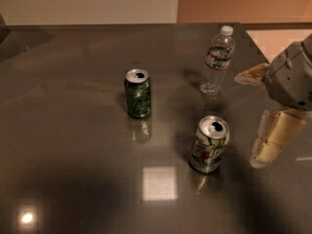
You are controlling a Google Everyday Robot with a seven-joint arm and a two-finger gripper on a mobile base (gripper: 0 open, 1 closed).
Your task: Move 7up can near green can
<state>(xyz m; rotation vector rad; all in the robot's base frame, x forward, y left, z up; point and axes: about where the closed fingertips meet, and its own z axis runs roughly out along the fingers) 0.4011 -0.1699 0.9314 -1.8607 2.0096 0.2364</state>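
Observation:
The 7up can, pale silver-white with green swirls and a red spot, stands upright right of the table's middle. The green can, dark green with a silver top, stands upright to its upper left, about one and a half can-heights away. My gripper is at the right edge, just right of the 7up can and apart from it. It is open and empty. One cream finger points left near the bottle, and the other finger hangs down beside the 7up can.
A clear plastic water bottle with a white cap stands upright behind the 7up can. The dark glossy table ends at a right edge near the gripper. A bright light reflection lies in front of the cans.

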